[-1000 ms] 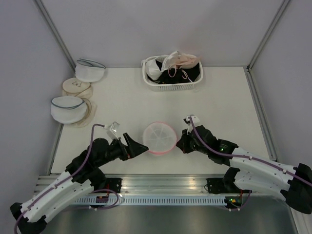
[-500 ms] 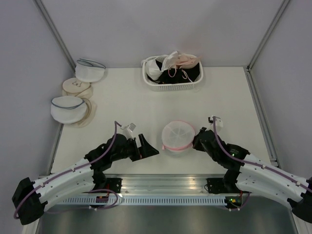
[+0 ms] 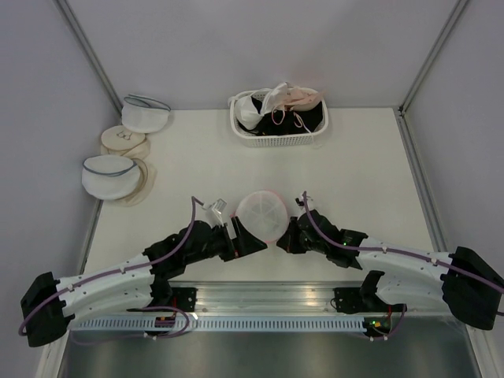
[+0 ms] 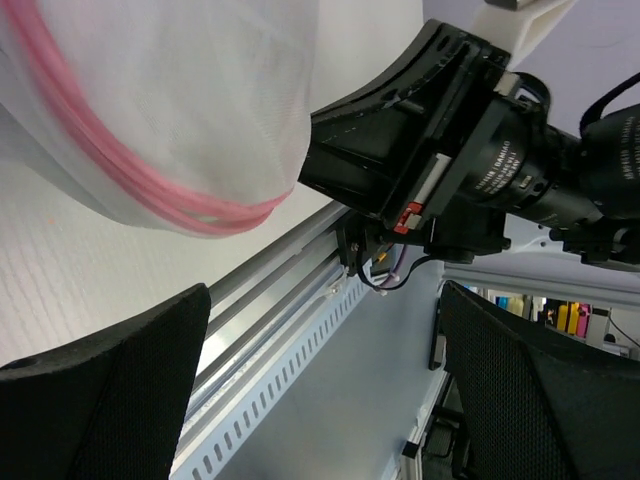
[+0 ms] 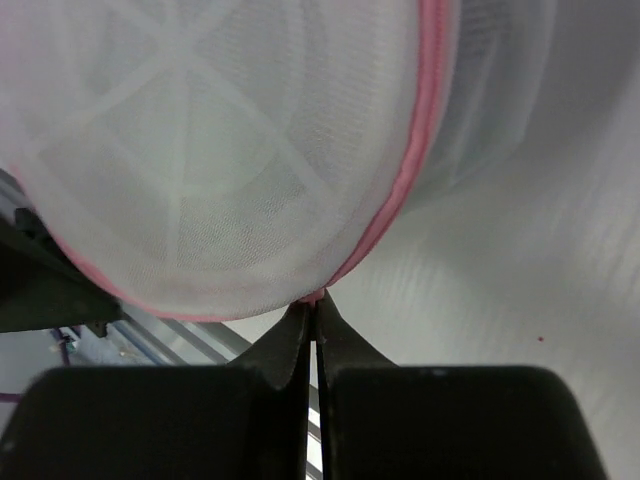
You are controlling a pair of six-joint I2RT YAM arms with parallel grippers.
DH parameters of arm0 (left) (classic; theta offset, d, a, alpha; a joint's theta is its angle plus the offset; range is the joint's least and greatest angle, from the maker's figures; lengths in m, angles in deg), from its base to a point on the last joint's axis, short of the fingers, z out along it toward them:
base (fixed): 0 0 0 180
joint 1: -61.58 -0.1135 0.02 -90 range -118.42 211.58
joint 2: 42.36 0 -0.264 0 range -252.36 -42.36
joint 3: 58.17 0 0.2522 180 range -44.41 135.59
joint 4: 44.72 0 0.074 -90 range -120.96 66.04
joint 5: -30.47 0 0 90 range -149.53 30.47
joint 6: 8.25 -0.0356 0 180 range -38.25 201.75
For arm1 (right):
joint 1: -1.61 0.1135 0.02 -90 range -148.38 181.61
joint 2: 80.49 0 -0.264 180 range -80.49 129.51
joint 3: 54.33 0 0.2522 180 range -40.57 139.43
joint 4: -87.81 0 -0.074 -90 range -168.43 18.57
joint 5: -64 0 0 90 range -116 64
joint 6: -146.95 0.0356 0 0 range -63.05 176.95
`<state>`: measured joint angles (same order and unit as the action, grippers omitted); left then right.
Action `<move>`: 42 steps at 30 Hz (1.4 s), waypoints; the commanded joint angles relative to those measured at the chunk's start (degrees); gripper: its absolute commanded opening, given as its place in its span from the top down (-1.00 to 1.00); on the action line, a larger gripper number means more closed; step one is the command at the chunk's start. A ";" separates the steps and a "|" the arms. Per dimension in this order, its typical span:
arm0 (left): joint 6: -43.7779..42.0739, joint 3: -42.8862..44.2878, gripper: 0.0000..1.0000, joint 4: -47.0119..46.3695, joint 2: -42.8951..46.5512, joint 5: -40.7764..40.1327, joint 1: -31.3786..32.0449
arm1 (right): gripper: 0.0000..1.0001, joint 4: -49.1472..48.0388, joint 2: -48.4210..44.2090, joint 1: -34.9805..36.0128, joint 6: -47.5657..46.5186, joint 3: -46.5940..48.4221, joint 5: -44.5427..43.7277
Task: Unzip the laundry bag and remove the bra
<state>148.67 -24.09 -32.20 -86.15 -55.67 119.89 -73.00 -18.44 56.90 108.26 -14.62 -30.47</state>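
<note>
Obs: round white mesh laundry bag with pink zipper trim [image 3: 261,213] slightly tilted near the tabletop's [image 3: 197,157] 6 o'clock side. Right claw [image 5: 312,312] pressed together, pinching the pink rim at the bag's 4 o'clock. Left claw [image 3: 248,239] spread wide at its 7 o'clock, holding nothing. Zipper looks closed all round; black bra not visible in the bag. Unzipping and removal both outstanding.

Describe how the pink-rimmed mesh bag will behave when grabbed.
Probably light: the right gripper holds the bag by a pinch at its pink rim. Likely springy, since its domes hold their shape. The thin mesh may dent.
</note>
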 commanded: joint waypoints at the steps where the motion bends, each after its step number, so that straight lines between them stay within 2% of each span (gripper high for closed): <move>1: 3.57 2.97 -0.99 -3.34 -2.52 -3.16 1.37 | 0.99 -10.52 1.15 0.26 -1.91 2.43 4.20; 5: 4.01 3.41 -0.99 -3.34 -4.90 -3.59 1.99 | 0.99 -15.27 2.29 0.61 -2.96 2.26 9.73; 7: 4.19 3.07 -0.99 -3.25 -5.34 -7.27 1.99 | 0.99 -17.56 2.47 1.22 -4.28 2.17 11.75; 16: 5.60 1.92 -0.99 -0.96 -3.40 -22.21 1.99 | 0.99 -13.70 2.47 4.83 -10.61 3.31 16.95; 23: 3.93 4.56 -0.95 -2.01 -10.25 -21.62 1.99 | 0.99 -16.15 1.68 6.06 -12.28 2.70 18.01; 24: 3.75 4.56 -0.88 -4.19 -11.74 -21.26 1.99 | 0.99 -16.59 1.85 5.97 -12.37 2.70 18.00; 27: 2.78 3.60 -0.44 -9.29 -13.86 -19.59 1.99 | 0.99 -16.33 2.99 6.06 -12.72 3.13 17.13; 28: 2.78 3.59 -0.12 -9.83 -14.21 -19.33 1.99 | 0.99 -16.07 3.35 5.97 -12.64 3.14 16.43; 30: 2.17 3.68 0.27 -10.63 -14.74 -19.24 1.99 | 0.99 -14.67 3.53 6.06 -12.64 3.66 15.90; 31: 2.17 3.94 0.64 -10.20 -14.92 -19.59 1.99 | 0.99 -13.88 3.61 5.97 -12.72 3.75 14.94; 33: 1.99 4.81 0.95 -7.92 -14.75 -20.90 1.90 | 0.99 -10.81 3.26 5.97 -13.34 4.62 13.88; 37: 0.59 6.22 0.95 -4.23 -13.87 -23.54 1.73 | 0.99 -1.50 2.74 5.97 -14.74 7.35 9.84; 39: -1.08 6.49 0.96 -3.69 -13.34 -24.16 1.55 | 0.99 7.69 2.73 5.97 -15.53 10.06 4.83; 42: -3.63 7.02 0.95 -2.72 -12.99 -23.55 0.94 | 0.99 19.85 3.69 6.06 -14.23 13.85 -8.50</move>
<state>149.83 -19.70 -36.30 -100.34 -77.20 121.52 -68.98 -15.01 62.78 94.42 -5.37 -24.89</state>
